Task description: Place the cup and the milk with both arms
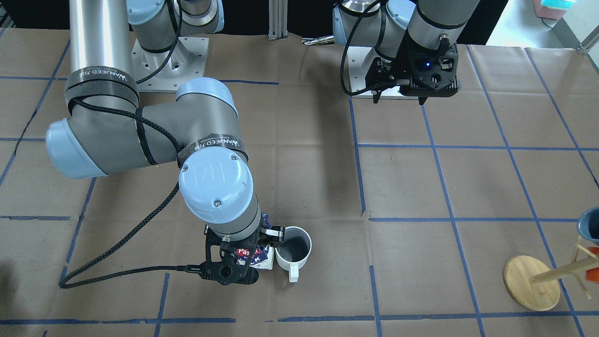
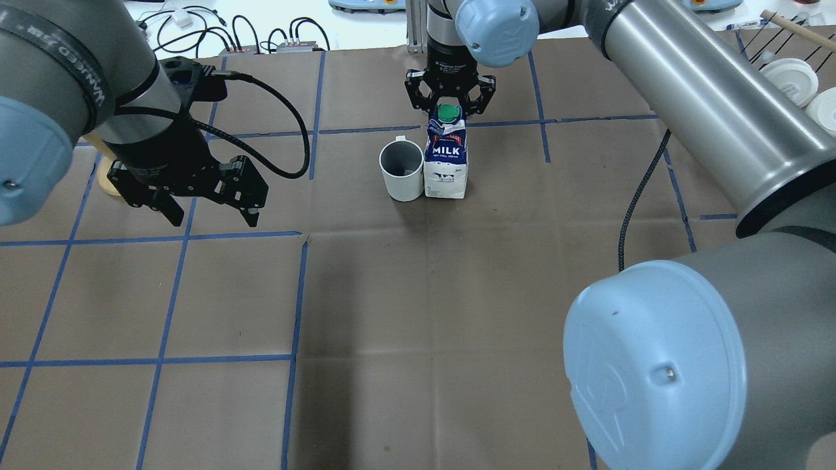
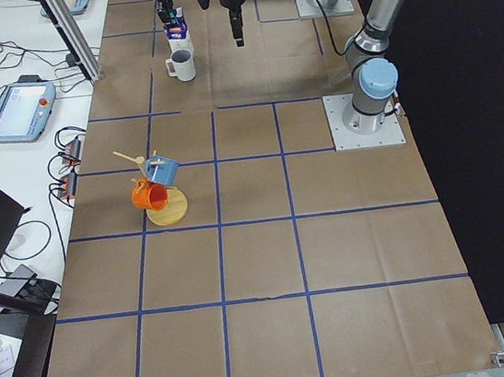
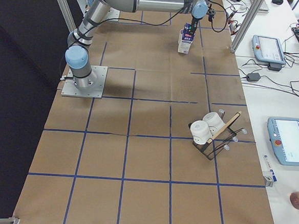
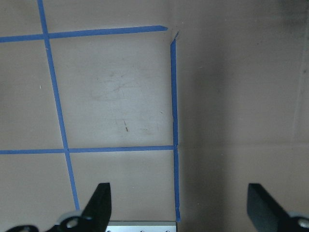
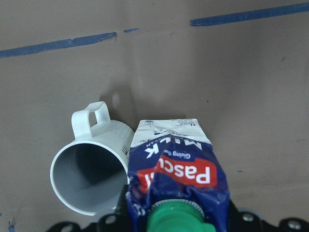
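Apparently pinched by right jaws, blue-and-white milk carton (image 2: 446, 160) with crumpled top, touching white cup (image 2: 401, 171), left jaws spread empty

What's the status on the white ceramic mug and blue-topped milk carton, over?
Left gripper open, empty. Right gripper astride blue-topped milk carton top, grip unconfirmed. Carton upright on table, white ceramic mug close beside. Nothing blocking nearby.

1. Table (image 5: 116, 96): brown paper cover, with faint scuffs (mid-square, light).
2. Blue tape lines (image 5: 174, 92) mark a grid on it; two lines meet in a corner at upper centre.
3. Left hand (image 5: 181, 205): two black fingertips (image 5: 100, 200) at the bottom edge, spread wide, bare table between them.
4. The right side lies in darker shade.
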